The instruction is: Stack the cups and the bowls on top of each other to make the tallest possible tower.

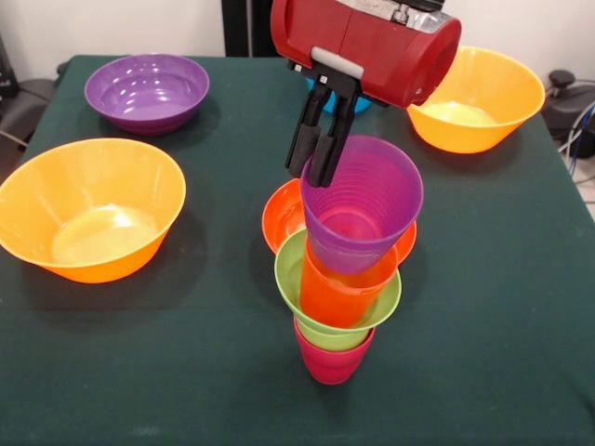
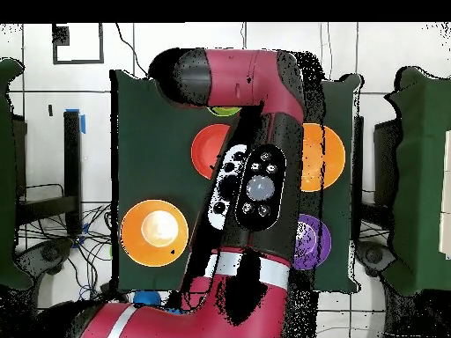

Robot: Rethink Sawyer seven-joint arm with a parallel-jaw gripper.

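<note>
The tower stands at the table's near middle: a crimson cup [image 1: 333, 364] at the base, a lime green bowl [image 1: 296, 279] in it, an orange-red cup [image 1: 339, 295] inside that, and a purple cup [image 1: 364, 200] tilted on top. My gripper [image 1: 316, 149] comes down from the red arm [image 1: 372, 42] at the purple cup's far left rim. Its black fingers [image 1: 303, 139] stand close together with the rim between them. In the overhead view the arm [image 2: 255, 185] hides the tower and the gripper.
A red-orange bowl [image 1: 282, 216] [image 2: 210, 148] sits just behind the tower. Large orange bowls stand at the left [image 1: 91, 209] [image 2: 321, 158] and far right [image 1: 476, 98] [image 2: 154, 231]. A purple bowl [image 1: 147, 91] [image 2: 310, 242] is far left. A blue bowl [image 1: 361, 104] peeks from behind the arm.
</note>
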